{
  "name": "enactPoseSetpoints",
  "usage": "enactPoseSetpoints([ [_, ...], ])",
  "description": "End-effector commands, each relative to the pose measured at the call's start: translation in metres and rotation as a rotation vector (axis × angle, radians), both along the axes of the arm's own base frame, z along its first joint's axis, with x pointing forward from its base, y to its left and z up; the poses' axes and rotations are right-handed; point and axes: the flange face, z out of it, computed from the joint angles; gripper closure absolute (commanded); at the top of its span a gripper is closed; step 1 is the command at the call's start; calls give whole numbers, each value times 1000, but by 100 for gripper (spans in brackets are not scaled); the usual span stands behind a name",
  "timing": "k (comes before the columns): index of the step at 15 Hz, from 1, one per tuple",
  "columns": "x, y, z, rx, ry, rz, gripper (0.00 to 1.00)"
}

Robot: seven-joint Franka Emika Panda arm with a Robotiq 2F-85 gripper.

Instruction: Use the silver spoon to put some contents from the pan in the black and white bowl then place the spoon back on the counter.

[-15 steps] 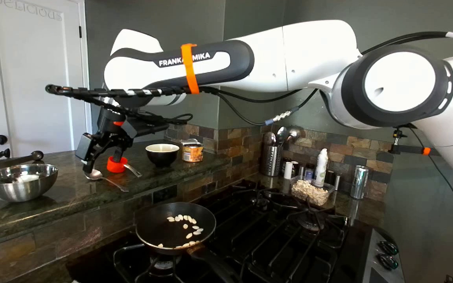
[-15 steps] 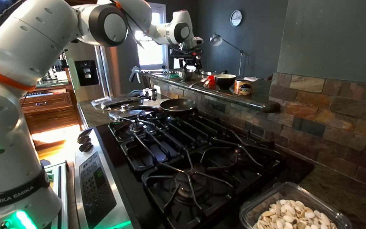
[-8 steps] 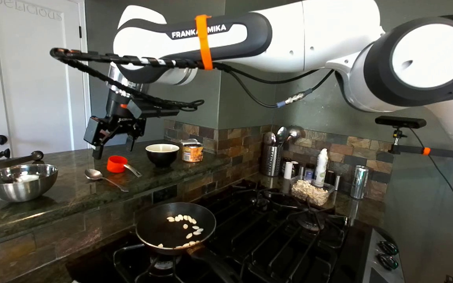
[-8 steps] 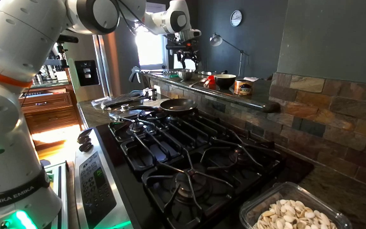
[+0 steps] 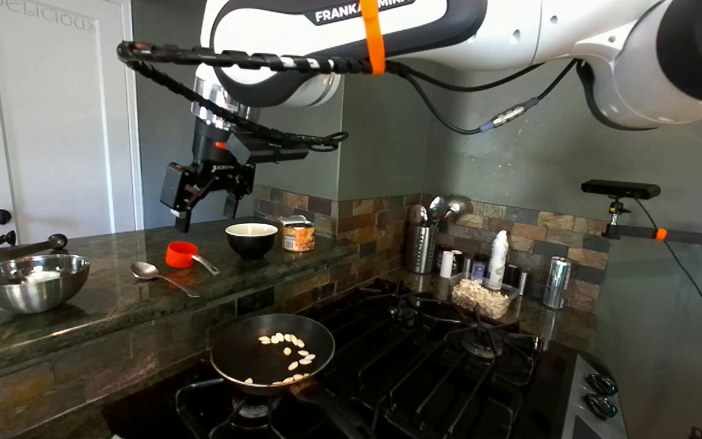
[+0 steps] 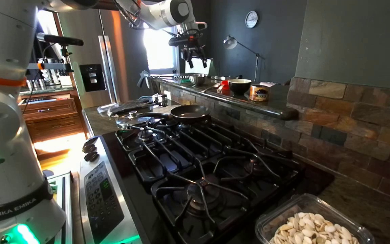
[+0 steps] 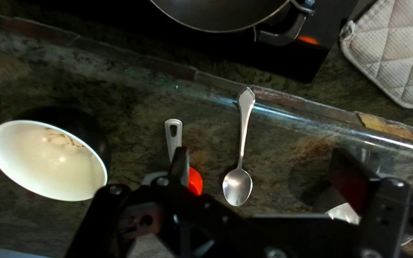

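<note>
The silver spoon (image 5: 145, 270) lies on the stone counter, bowl facing up, its handle reaching the counter's front edge. It also shows in the wrist view (image 7: 237, 187). My gripper (image 5: 206, 213) is open and empty, raised above the counter; in the wrist view its fingers (image 7: 265, 168) are wide apart with the spoon far below between them. The black and white bowl (image 5: 251, 244) stands upright on the counter, right of the spoon; its pale inside shows in the wrist view (image 7: 48, 172). The black pan (image 5: 244, 353) sits on the stove below with several pale seeds in it.
A red measuring cup (image 5: 181, 255) lies between spoon and bowl. A steel bowl (image 5: 31, 286) stands left of the spoon, a can (image 5: 298, 236) right of the black bowl. A plastic box of seeds (image 6: 279, 217) stands beside the stove. A quilted mitt (image 7: 393, 53) lies below the ledge.
My gripper has risen from low over the spoon and red cup, then higher and to the right in an exterior view. The spoon, cup, bowl and pan have not moved.
</note>
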Motion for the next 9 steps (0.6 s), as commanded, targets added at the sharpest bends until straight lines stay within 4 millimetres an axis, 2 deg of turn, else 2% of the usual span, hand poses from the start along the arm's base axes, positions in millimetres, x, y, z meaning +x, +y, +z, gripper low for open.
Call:
enactPoseSetpoints([
  [1,-38,-7,-1,-35,-15,-44,0],
  [4,-55,-8,-3,-62,-19,-69,0],
  [5,-35,-5,2,-49,0,-46,0],
  [9,-48,-6,1,-61,-2,-56,0],
])
